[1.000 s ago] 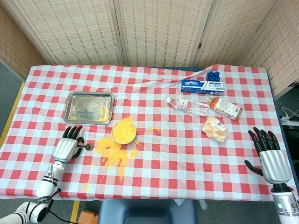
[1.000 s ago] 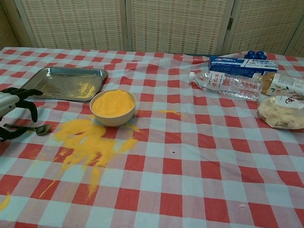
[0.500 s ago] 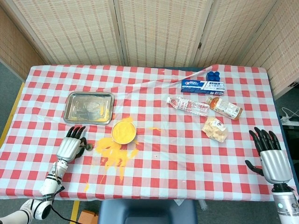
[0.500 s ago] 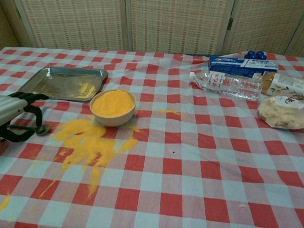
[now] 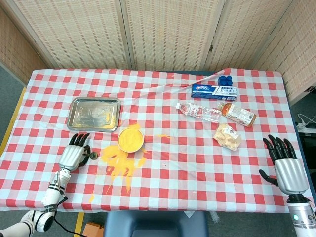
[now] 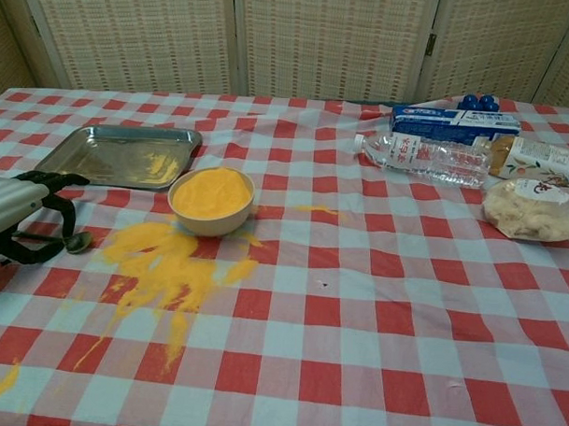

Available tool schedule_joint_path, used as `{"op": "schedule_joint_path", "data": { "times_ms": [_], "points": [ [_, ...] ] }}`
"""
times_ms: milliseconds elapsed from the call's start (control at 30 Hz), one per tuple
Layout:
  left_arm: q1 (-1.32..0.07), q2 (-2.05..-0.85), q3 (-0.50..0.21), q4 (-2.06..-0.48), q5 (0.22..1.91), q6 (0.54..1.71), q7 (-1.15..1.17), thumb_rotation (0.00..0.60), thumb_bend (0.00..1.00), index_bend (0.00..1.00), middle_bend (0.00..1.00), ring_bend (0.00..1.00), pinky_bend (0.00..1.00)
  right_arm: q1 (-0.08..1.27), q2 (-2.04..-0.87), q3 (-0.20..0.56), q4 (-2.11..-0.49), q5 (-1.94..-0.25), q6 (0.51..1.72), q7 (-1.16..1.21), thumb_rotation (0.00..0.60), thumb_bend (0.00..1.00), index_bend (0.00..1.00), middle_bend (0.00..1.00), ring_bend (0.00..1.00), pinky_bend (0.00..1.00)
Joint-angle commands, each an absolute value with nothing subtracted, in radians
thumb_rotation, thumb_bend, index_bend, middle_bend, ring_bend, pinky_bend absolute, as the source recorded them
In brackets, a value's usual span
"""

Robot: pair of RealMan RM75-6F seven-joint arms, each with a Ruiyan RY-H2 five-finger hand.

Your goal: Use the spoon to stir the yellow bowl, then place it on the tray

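The spoon (image 6: 76, 241) lies on the cloth left of the yellow bowl (image 6: 211, 199), its bowl end (image 5: 94, 157) pointing toward the spilled powder. My left hand (image 6: 15, 215) is down around the spoon's handle, with fingers (image 6: 48, 179) arched above it and the thumb below. The handle is mostly hidden under the hand (image 5: 72, 153), and no firm grip shows. The yellow bowl (image 5: 131, 139) is full of yellow powder. The metal tray (image 5: 95, 113) sits behind the hand, dusted with a little powder (image 6: 118, 156). My right hand (image 5: 286, 167) is open with fingers spread at the table's right edge.
Yellow powder (image 6: 166, 265) is spilled over the cloth in front of the bowl. At the far right lie a water bottle (image 5: 198, 111), a drink bottle (image 5: 238, 114), a toothpaste box (image 5: 214, 91), blue caps (image 5: 225, 80) and a snack bag (image 5: 227, 136).
My left hand has slid a little to the right over the spoon's handle. The spoon still lies in the same place. The right hand has not moved.
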State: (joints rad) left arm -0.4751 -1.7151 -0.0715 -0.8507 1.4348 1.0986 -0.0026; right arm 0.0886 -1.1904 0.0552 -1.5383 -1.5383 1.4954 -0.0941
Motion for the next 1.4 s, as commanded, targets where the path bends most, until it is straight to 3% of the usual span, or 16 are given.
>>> {"op": "schedule_joint_path", "data": {
  "times_ms": [33,533,867,1100,1400],
  "points": [
    [-0.475,-1.714,-0.071,-0.851,1.433,1.098,-0.002,0.6,0.45,0.55,0.02,0.0,0.04,0.088,-1.19,0.055,-1.539,-1.538,1.495,-0.095,0.6,0.11,0.0,0.0,0.0,0.0],
    [-0.466,-1.709,-0.075,-0.859,1.437,1.141,-0.021,0.6,0.5,0.66,0.07,0.0,0.05,0.089,-1.19,0.053,-1.54,-1.54,1.495,-0.096,0.6,0.1,0.0,0.0,0.0,0.0],
    [-0.454,-1.699,-0.081,-0.901,1.464,1.231,-0.004,0.6,0.51,0.68,0.09,0.0,0.05,0.088,-1.187,0.05,-1.542,-1.547,1.497,-0.09,0.6,0.11,0.0,0.0,0.0,0.0],
    [-0.465,-1.676,-0.095,-1.004,1.485,1.281,0.084,0.6,0.51,0.68,0.09,0.0,0.05,0.085,-1.178,0.046,-1.55,-1.558,1.506,-0.076,0.6,0.11,0.0,0.0,0.0,0.0],
    [-0.557,-1.709,-0.148,-1.118,1.477,1.224,0.284,0.6,0.51,0.68,0.09,0.0,0.05,0.082,-1.165,0.04,-1.56,-1.573,1.513,-0.054,0.6,0.1,0.0,0.0,0.0,0.0]
  ]
}}
